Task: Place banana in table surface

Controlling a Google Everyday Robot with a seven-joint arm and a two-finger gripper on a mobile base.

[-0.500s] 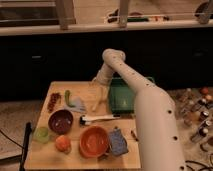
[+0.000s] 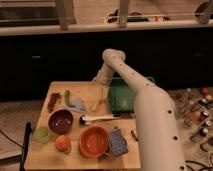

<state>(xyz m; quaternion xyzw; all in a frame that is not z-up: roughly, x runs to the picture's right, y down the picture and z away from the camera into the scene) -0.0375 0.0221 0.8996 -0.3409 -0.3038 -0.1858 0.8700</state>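
Banana at the table, release not confirmed.
Table surface (image 2: 50, 159) broad and cluttered. Green tray (image 2: 120, 100) at its right. Banana (image 2: 98, 100) lies or hangs just left of the tray, gripper (image 2: 101, 84) at its upper end. Grasp cannot be told, so letting go and backing off probably remain.

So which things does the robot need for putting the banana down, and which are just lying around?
For the job: banana, table surface, claw at the banana's top end, far side of the table.
Just lying about: purple bowl, orange bowl, green tray, white-handled utensil, dark green vegetable.
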